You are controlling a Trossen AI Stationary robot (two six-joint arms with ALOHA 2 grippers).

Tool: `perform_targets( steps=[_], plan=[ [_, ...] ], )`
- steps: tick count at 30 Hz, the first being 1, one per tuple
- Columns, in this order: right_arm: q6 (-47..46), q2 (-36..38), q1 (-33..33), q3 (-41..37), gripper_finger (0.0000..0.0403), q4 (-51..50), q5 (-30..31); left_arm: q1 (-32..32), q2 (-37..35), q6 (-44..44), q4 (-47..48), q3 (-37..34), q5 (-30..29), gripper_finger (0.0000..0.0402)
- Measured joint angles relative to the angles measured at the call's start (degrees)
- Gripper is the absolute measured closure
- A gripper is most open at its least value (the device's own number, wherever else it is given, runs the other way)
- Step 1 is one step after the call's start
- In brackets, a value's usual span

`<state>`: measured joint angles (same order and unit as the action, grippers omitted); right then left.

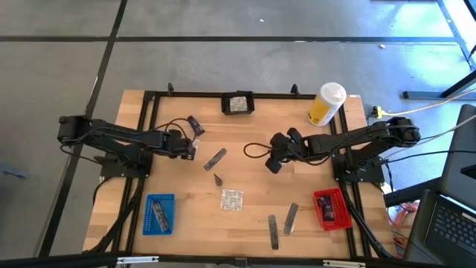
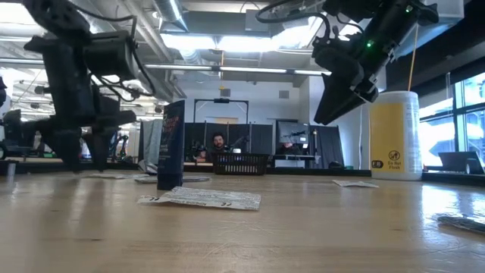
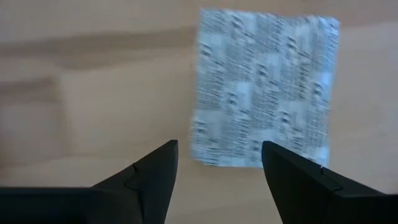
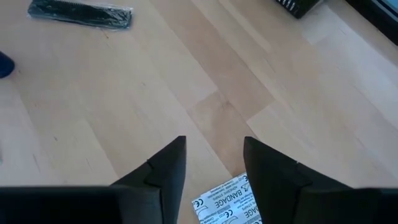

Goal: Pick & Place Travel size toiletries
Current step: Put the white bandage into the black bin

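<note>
- My left gripper (image 3: 217, 163) hovers with fingers apart, empty, over a foil sachet (image 3: 264, 87) near the tabletop's left edge.
- My right gripper (image 4: 213, 155) is spread, empty, mid-table; a bandage sachet (image 1: 231, 199) lies toward the near edge.

On the wooden table (image 1: 253, 160) you have a tall yellow container (image 1: 326, 105) with a white cap standing near the far right corner; in the low view it stands upright at the right. A small black basket (image 1: 238, 103) sits at the middle of the far edge, while a blue tray (image 1: 158, 214) lies near your front left corner and a red tray (image 1: 331, 208) near the front right. Beyond the table, the low view shows you a person (image 2: 218, 142) seated far back in the room.
</note>
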<state>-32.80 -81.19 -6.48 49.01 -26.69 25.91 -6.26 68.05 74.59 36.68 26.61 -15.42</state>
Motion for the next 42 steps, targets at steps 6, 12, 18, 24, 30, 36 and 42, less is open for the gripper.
perform_targets(
  steps=[6, 12, 18, 24, 30, 36, 42],
  plan=[
    [0.13, 0.00, 0.00, 0.00, 0.0247, 0.95, 0.03, 0.02, -0.07, 0.20, -1.98, -1.29, 0.41, 0.0186],
    [0.48, 0.00, 0.00, 0.00, 0.0258, 1.37, 0.04, -0.56, 0.62, 0.20, -1.66, -1.41, -1.83, 0.0194],
    [0.94, 0.00, 0.00, 0.00, 0.0266, 1.37, 0.18, -0.54, 4.14, 0.04, -2.09, -1.14, -2.05, 0.0209],
    [1.79, 0.00, 0.00, 0.00, 0.0268, 1.76, 0.17, -0.52, 4.97, -0.06, -2.16, -1.06, -2.10, 0.0226],
    [1.81, 0.00, 0.00, 0.00, 0.0262, 2.00, 0.17, -0.52, 4.85, -0.31, -2.53, -1.23, -2.29, 0.0260],
    [1.95, 0.00, 0.00, 0.00, 0.0259, 2.01, 0.16, -0.52, 4.90, -0.19, -2.45, -1.31, -3.07, 0.0310],
    [2.01, 0.00, 0.00, 0.00, 0.0272, 2.00, 0.15, -0.52, 4.98, -1.42, -2.61, -1.34, -3.77, 0.0363]
  ],
)
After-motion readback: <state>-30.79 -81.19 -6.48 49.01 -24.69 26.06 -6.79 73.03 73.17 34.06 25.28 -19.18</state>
